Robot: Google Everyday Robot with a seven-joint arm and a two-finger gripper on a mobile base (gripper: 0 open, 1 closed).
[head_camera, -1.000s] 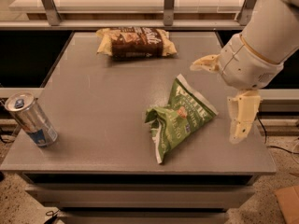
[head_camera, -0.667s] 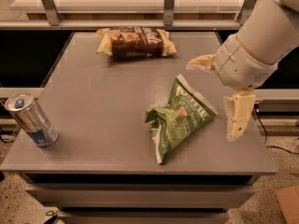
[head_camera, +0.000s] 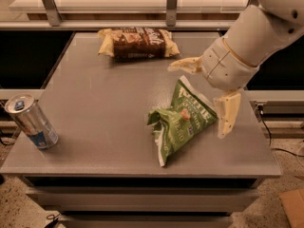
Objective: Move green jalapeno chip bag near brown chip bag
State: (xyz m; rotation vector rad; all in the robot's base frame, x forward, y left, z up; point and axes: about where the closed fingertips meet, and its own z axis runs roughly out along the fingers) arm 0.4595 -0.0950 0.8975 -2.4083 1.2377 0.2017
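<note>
We see the tool (head_camera: 206, 90) spread wide, hanging over the upper corner of the glossy bright-green jalapeno chip bag (head_camera: 183, 120), which lies mid-right on the grey tabletop (head_camera: 104, 103). The dark-brown yellow-ended chip bag (head_camera: 137, 42) lies well apart at the back edge.

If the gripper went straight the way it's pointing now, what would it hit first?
Probably the green jalapeno chip bag, right in front of the open gripper on the table; the gripper's height above it is unclear.
</note>
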